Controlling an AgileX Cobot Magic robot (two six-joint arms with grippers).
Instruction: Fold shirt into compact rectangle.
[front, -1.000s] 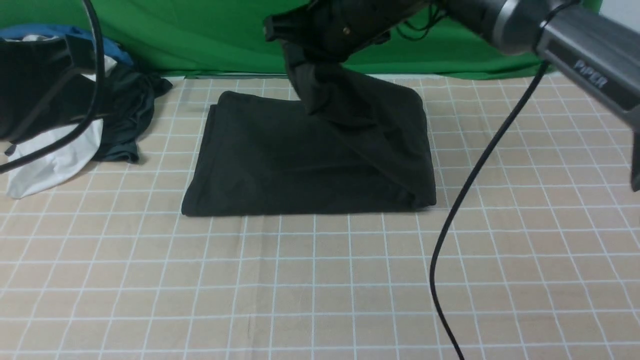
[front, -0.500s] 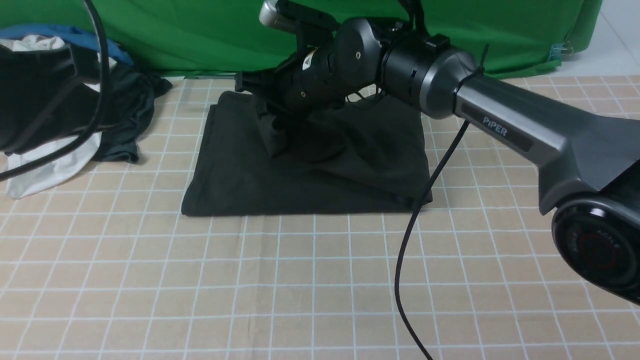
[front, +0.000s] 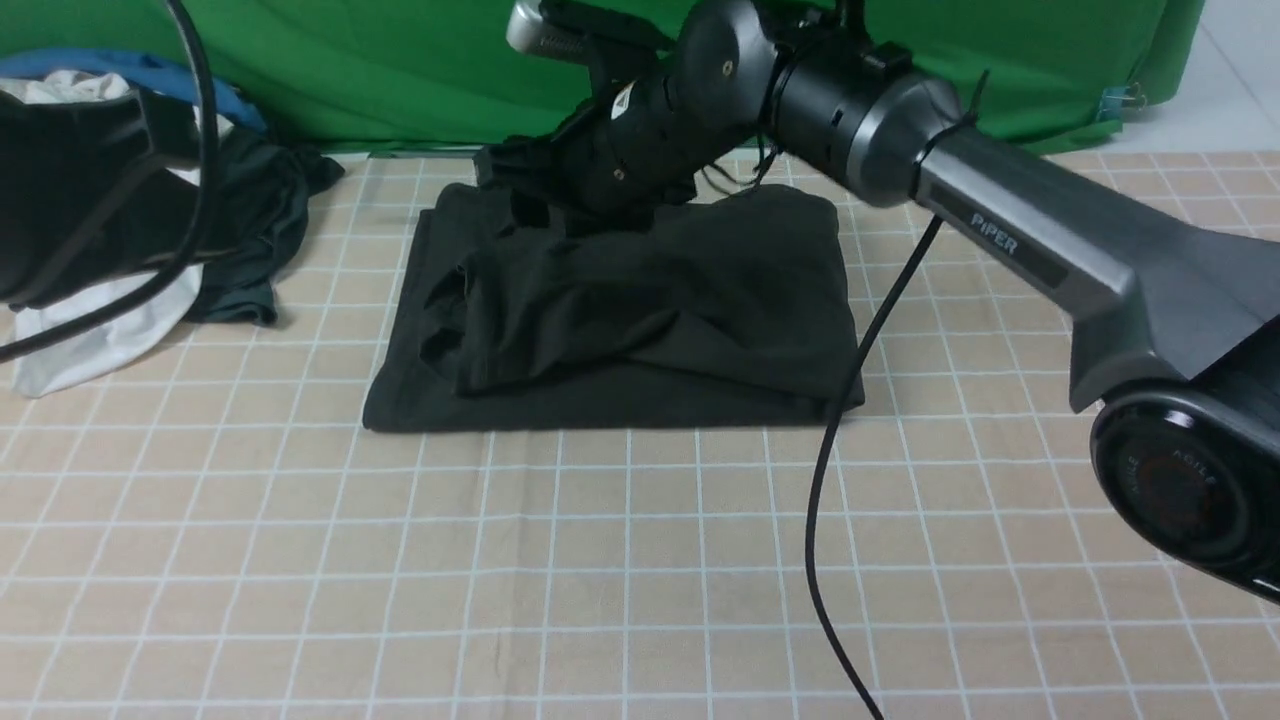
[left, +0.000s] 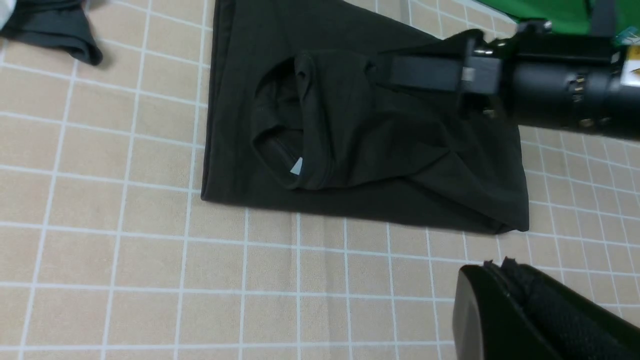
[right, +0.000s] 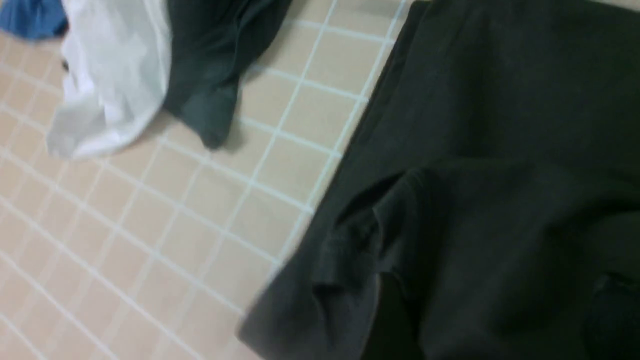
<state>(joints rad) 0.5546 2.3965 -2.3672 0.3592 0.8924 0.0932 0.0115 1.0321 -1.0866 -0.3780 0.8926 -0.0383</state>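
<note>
Shirt (front: 650, 300), black, front view: it lies on the checked table (front: 600, 560) toward the far middle. It is folded to a rough rectangle, and the upper layer is rumpled and stops short of the left edge. Right pincer (front: 510, 170) hangs just over the shirt's far left part; it is released, not grasping cloth. Dark grey garment (front: 260, 240), white garment (front: 100, 330) and blue cloth (front: 100, 65) are heaped at far left, apart from the shirt. Black cable (front: 840, 480) hangs in front of the shirt's near right corner.

Left wrist view: left pincer (left: 492, 272) is clenched, fingers pressed together, over bare table near the shirt's edge. I note the collar (left: 275, 135) exposed, with a pale label (left: 296, 166) inside it.

Right wrist view: blurred. The shirt fills one side, and the white and dark grey garments lie well apart from it.
</note>
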